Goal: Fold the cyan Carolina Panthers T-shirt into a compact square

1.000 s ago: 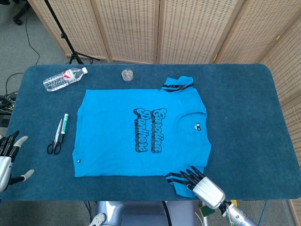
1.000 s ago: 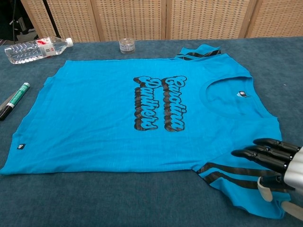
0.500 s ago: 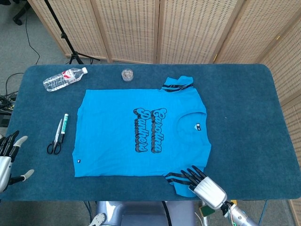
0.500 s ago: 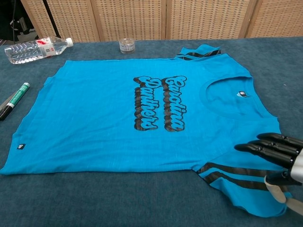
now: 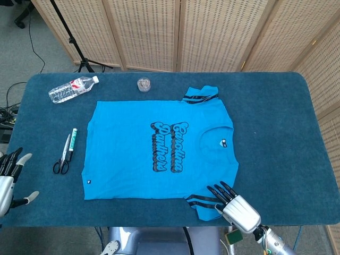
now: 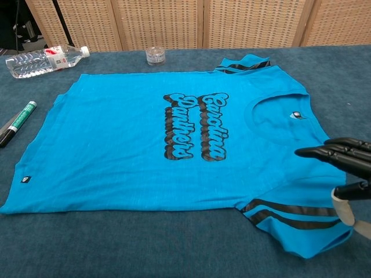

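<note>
We saw the cyan Carolina Panthers T-shirt point(image 5: 159, 151) lying flat and unfolded, print up, in the middle of the blue surface point(image 5: 276, 122), its collar toward the right side and its hem toward the left. The right robot hand point(image 5: 232, 203) sat at the near edge, by the near sleeve with its black stripes point(image 6: 293, 211); its dark fingers point(image 6: 336, 155) were stretched out and apart over the shoulder of the shirt, though from the chest view we could not tell whether they touched the cloth. The left robot hand point(image 5: 10, 175) hung off the near left corner of the surface, fingers spread and empty, well apart from the shirt. A water bottle point(image 5: 73, 88) lay near the far left corner, a small clear jar point(image 5: 143, 84) stood just beyond the shirt's far edge, and scissors point(image 5: 62, 157) and a marker point(image 5: 73, 140) lay side by side left of the hem
</note>
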Controlling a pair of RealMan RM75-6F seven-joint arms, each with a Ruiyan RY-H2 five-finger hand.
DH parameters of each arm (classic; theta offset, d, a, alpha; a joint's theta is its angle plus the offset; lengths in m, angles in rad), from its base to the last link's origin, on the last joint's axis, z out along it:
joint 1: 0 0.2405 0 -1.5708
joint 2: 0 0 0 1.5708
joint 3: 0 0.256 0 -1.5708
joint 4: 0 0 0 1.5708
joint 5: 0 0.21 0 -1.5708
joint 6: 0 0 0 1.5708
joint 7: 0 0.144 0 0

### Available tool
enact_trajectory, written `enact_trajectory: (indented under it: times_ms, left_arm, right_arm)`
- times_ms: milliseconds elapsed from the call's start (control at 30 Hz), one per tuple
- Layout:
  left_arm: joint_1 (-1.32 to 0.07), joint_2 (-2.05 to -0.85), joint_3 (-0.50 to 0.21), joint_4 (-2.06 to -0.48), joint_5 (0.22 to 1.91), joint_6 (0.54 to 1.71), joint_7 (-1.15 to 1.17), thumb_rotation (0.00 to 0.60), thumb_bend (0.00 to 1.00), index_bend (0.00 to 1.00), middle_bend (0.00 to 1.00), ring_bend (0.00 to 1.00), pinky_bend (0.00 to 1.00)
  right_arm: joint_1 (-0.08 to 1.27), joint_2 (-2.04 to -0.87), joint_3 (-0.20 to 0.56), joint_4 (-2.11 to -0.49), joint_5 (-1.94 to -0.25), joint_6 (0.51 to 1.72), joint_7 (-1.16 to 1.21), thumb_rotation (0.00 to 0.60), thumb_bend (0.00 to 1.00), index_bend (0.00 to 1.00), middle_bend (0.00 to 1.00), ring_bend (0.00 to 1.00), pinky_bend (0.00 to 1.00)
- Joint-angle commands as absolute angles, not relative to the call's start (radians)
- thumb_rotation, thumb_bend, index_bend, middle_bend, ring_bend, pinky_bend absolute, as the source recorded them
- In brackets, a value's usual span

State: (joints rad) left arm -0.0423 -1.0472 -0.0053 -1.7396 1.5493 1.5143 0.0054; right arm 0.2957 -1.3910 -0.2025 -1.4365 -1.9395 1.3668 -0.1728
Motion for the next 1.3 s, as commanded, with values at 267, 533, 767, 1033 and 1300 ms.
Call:
enact_trajectory:
  times_ms: [267, 533, 767, 1033, 1300]
  left_arm:
    - [-0.099, -1.109, 0.020, -1.608, 1.631, 1.446, -0.057, 0.600, 0.10, 0.00, 0.00, 0.00, 0.00]
    - [-0.154, -1.215, 0.073, -1.409, 1.761, 1.417, -0.199, 0.600, 0.12, 0.14, 0.00, 0.00, 0.00]
    - [-0.169, -1.329, 0.125, -1.231, 1.796, 1.381, -0.289, 0.600, 0.14, 0.27, 0.00, 0.00, 0.00]
    - [-0.175, -1.464, 0.146, -1.068, 1.815, 1.398, -0.355, 0.600, 0.16, 0.38, 0.00, 0.00, 0.00]
    - [-0.186, -1.521, 0.144, -1.034, 1.801, 1.389, -0.335, 0.600, 0.24, 0.41, 0.00, 0.00, 0.00]
  right_arm:
    - [0.293, -1.359, -0.175, -1.442, -1.954, 1.471, -0.060, 0.600, 0.52, 0.67, 0.00, 0.00, 0.00]
    - [0.294, -1.339, -0.159, -1.452, -1.932, 1.486, -0.007, 0.600, 0.52, 0.67, 0.00, 0.00, 0.00]
    - [0.295, -1.337, -0.156, -1.446, -1.917, 1.469, 0.001, 0.600, 0.52, 0.67, 0.00, 0.00, 0.00]
    - [0.294, -1.333, -0.150, -1.450, -1.908, 1.468, 0.010, 0.600, 0.52, 0.67, 0.00, 0.00, 0.00]
    - [0.293, -1.327, -0.148, -1.455, -1.911, 1.471, 0.014, 0.600, 0.52, 0.67, 0.00, 0.00, 0.00]
